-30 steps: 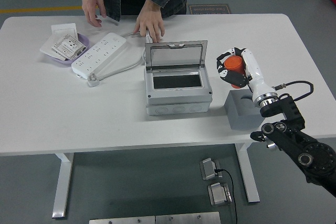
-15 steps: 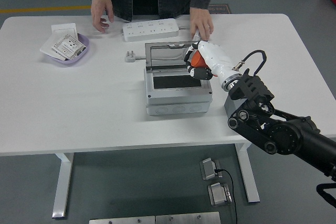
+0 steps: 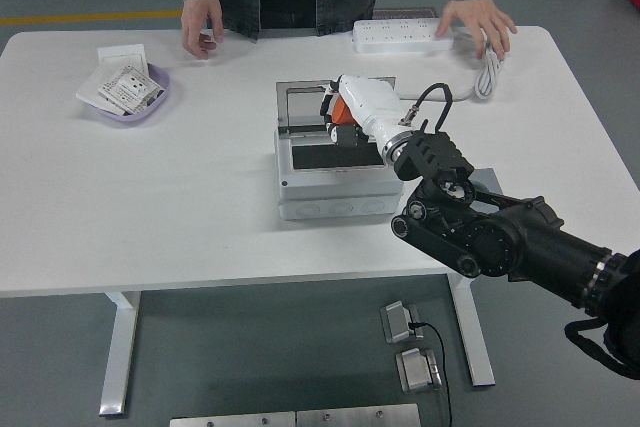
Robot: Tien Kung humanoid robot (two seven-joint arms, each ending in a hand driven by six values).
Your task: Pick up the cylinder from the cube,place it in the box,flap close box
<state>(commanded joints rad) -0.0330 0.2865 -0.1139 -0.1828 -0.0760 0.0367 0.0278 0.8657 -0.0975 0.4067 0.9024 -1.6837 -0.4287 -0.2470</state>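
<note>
My right hand (image 3: 341,119), white with black fingers, is over the open grey box (image 3: 338,185) and is shut on the orange cylinder (image 3: 340,110). The cylinder hangs above the box's dark opening, near its back edge. The box's clear lid (image 3: 300,97) stands open behind the hand. My black right arm (image 3: 490,232) crosses the table's right side and hides part of the grey cube. My left arm does not show.
A purple bowl (image 3: 120,107) with paper packets sits far left, beside a white card (image 3: 120,52). A person stands at the far side. One hand rests on the table (image 3: 204,32); the other (image 3: 478,22) holds a white power strip (image 3: 400,35) at the far right, its cable trailing.
My right hand carried the cylinder left from above the cube to over the box opening. The person moved the power strip from the far middle to the far right.
</note>
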